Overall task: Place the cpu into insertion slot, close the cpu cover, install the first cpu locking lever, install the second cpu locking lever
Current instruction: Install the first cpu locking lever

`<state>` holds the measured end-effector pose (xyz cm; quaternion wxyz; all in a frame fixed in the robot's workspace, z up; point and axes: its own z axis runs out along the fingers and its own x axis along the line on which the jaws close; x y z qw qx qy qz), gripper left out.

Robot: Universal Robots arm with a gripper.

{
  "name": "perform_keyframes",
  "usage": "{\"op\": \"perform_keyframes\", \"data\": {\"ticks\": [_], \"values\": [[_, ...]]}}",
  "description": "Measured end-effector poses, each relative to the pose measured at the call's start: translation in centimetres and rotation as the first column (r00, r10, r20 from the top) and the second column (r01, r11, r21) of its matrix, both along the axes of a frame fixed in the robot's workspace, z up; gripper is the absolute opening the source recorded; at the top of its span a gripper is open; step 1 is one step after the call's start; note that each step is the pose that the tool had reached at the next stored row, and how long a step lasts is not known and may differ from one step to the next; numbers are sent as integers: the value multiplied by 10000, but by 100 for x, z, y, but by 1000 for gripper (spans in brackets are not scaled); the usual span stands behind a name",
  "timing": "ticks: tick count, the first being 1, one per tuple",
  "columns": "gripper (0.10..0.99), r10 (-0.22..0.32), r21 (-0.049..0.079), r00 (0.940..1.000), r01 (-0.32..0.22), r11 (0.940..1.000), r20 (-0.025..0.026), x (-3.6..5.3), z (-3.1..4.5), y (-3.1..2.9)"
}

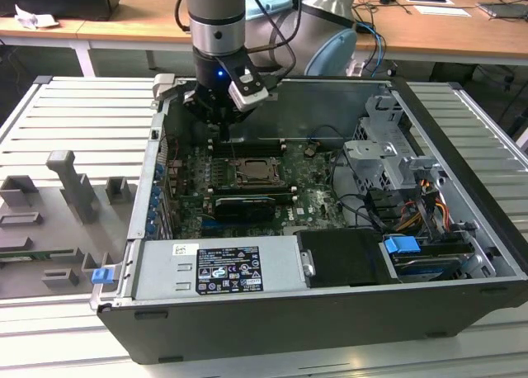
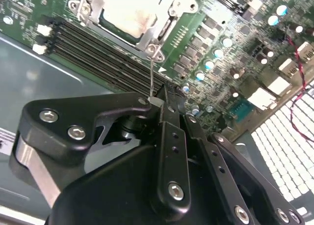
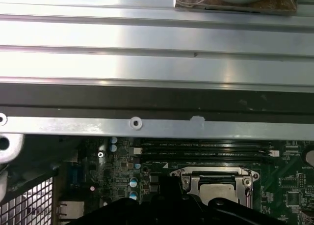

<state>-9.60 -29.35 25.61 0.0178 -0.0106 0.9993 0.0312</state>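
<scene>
While the cpu [image 2: 128, 9] sits in the insertion slot [image 1: 254, 173] with the cpu cover [image 2: 172, 16] down around it, the pincer [image 2: 156, 103] hovers just beside the socket's corner, clenched on a thin locking lever [image 2: 152, 80]. Lever runs lengthwise from socket corner to pincer; no label legible.

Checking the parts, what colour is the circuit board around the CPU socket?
Green circuit board, clearest in the second wrist view.

From my remote station: a ribbed aluminium bench [image 1: 74, 114] under even indoor light; behind it, wooden desks [image 1: 429, 31] strewn with cables [image 1: 375, 31] and papers [image 1: 441, 10].
</scene>
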Motion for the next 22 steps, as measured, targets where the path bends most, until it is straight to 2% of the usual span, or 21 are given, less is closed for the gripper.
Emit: {"op": "perform_keyframes", "data": {"ticks": [10, 11, 13, 14, 17, 22], "values": [[106, 1, 1, 10000, -1, 10000, -4, 337, -30, 0], [106, 1, 43, 10000, -1, 10000, -3, 351, -32, -1], [106, 0, 218, 10000, 0, 9998, -5, 359, -37, -1], [106, 0, 241, 10000, 0, 9997, -1, 360, -48, 0], [106, 91, 236, 10000, -91, 9997, -4, 364, -91, -1], [106, 358, 235, 9994, -357, 9991, -5, 369, -114, -1]]}}
